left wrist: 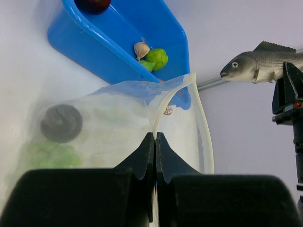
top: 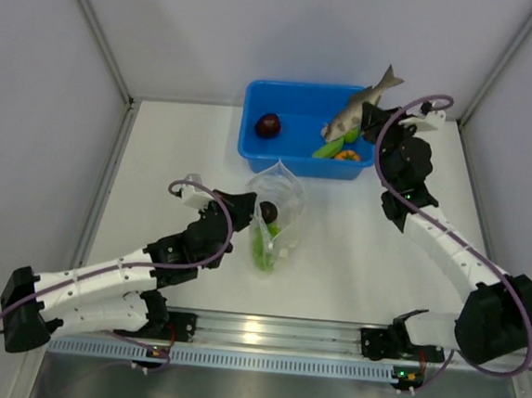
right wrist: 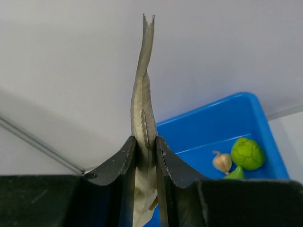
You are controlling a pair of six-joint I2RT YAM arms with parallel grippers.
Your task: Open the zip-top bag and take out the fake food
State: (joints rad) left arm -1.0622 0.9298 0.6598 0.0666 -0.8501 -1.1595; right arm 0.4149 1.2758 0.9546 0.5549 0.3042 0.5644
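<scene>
Pinching the mouth of the zip-top bag (top: pixel 283 200), the left gripper (top: pixel 246 208) has its jaws fully closed on one side of the clear rim. In the left wrist view the seal strip runs up from between the jaws and the mouth gapes open. The bag is propped up off the counter (top: pixel 157 171), just in front of the blue bin (top: pixel 250 146).

Opening looks done. Emptying is partway:
- In the bag: a dark ball (top: pixel 268 210), green grapes (top: pixel 263 251) and a few pale bits too small to name.
- In the bin: a maroon ball (top: pixel 269 125), a green pod (top: pixel 327 149), an orange piece (top: pixel 348 155), a lime ball (right wrist: pixel 247 153) and a garlic bulb (right wrist: pixel 221 161).

The right gripper (top: pixel 374 117) is clamped on a fake fish (top: pixel 362 108), jaws closed to the body's width, tail pointing away from the wrist. It hangs above the bin's right end, not yet released.

Likely left to do: drop the fish, then fetch the ball, grapes and small bits.

Room:
- Bare counter on both sides of the bag.
- The bag's far edge is just beside the bin's near wall, so there is little slack there.
- The bin sits near the back wall (top: pixel 290 33), with side walls flanking the counter.
- The right arm is close to the right-hand corner.
- The two grippers are well apart, with no crossing.
</scene>
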